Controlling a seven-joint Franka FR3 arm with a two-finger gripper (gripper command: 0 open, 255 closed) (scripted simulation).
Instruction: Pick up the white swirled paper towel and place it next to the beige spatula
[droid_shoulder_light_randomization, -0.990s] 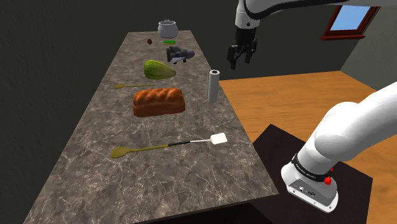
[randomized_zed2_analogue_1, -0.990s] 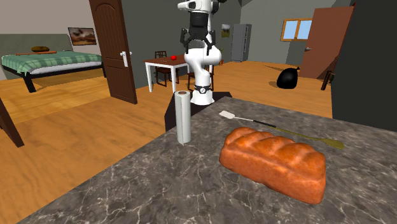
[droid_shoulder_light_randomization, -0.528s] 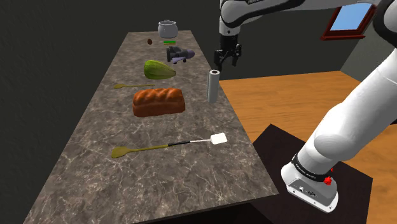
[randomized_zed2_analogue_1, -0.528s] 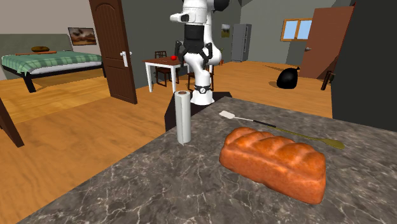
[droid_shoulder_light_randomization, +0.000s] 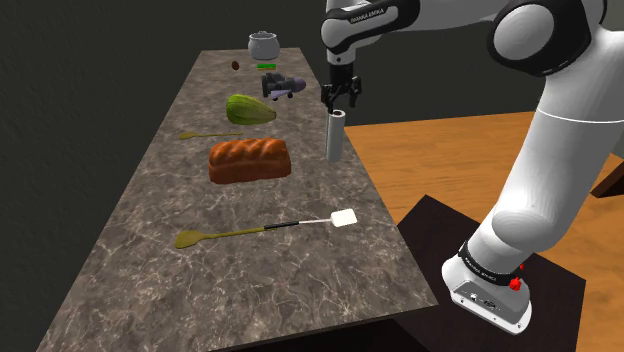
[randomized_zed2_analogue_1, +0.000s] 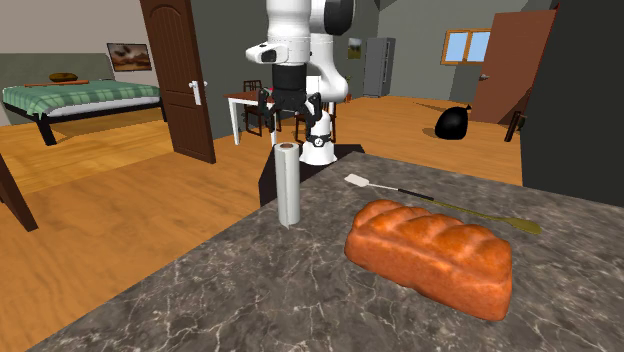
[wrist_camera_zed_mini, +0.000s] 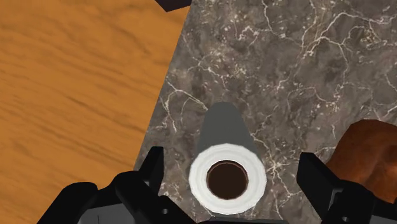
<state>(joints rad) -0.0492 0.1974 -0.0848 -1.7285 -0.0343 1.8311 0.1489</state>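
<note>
Towel roll (droid_shoulder_light_randomization: 335, 137): upright at surface (droid_shoulder_light_randomization: 250, 290) edge. End effector (droid_shoulder_light_randomization: 340, 100): spread wide, just above towel roll, not touching. Loaf (droid_shoulder_light_randomization: 250, 159): near towel roll.

Arm (droid_shoulder_light_randomization: 556, 160): white with dark joints, stood tall from its base at the shoulder view's lower right, bent over and stretched up-left | Wrist: pointed straight down | Gripper (droid_shoulder_light_randomization: 340, 100): black, two fingers (wrist_camera_zed_mini: 153, 168) spread wide apart

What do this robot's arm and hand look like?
The arm is a chain of thick, rounded white tubes with dark grey joints, small dark lettering near the wrist and a red dot at its base. The all-black gripper ends in two short blocky fingers.
</note>
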